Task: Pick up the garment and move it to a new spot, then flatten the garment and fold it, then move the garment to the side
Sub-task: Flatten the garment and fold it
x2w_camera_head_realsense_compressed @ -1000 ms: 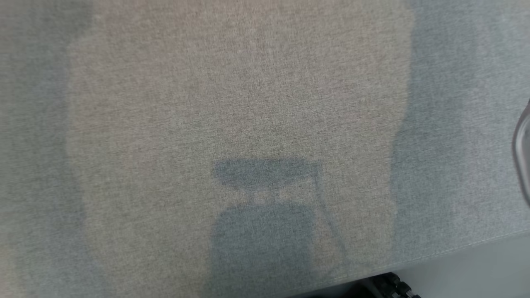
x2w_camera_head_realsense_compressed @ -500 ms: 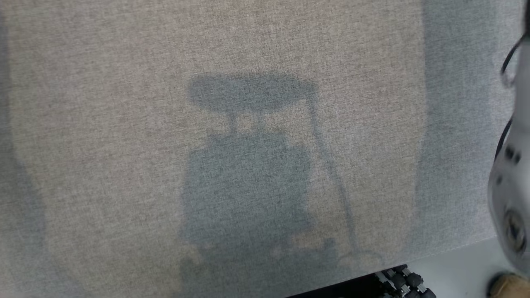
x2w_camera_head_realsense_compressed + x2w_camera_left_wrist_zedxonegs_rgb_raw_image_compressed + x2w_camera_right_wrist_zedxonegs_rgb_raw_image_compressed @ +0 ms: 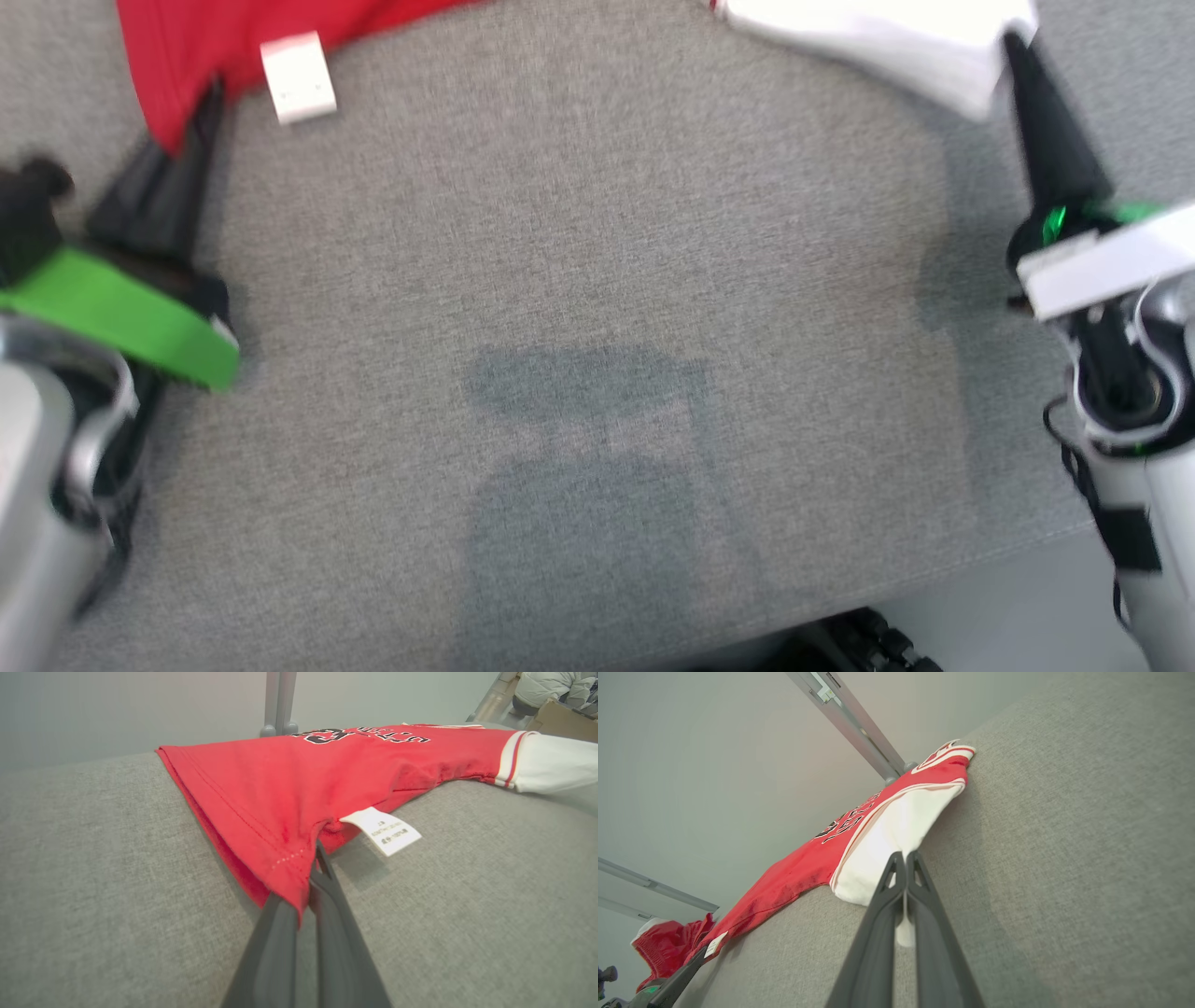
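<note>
Red and white knit cloth, the garment [image 3: 289, 779] looks light, soft and limp, so I judge it will sag and drag wherever nothing holds it. It lies along the far side of the grey tabletop [image 3: 579, 243], spread between the two grippers. The left gripper [image 3: 319, 856] is pinched shut on the red hem corner beside the white label [image 3: 380, 831]. The right gripper [image 3: 903, 858] is clamped on the end of the white sleeve [image 3: 896, 826]. Two holds set wide apart like these suit limp fabric, though thin cloth may slip from narrow fingers under a hard pull, and the woven cover may bunch it if dragged. The middle of the tabletop lies bare up to the near edge [image 3: 1018, 551], while a metal post [image 3: 279, 704] stands beyond the far edge.
</note>
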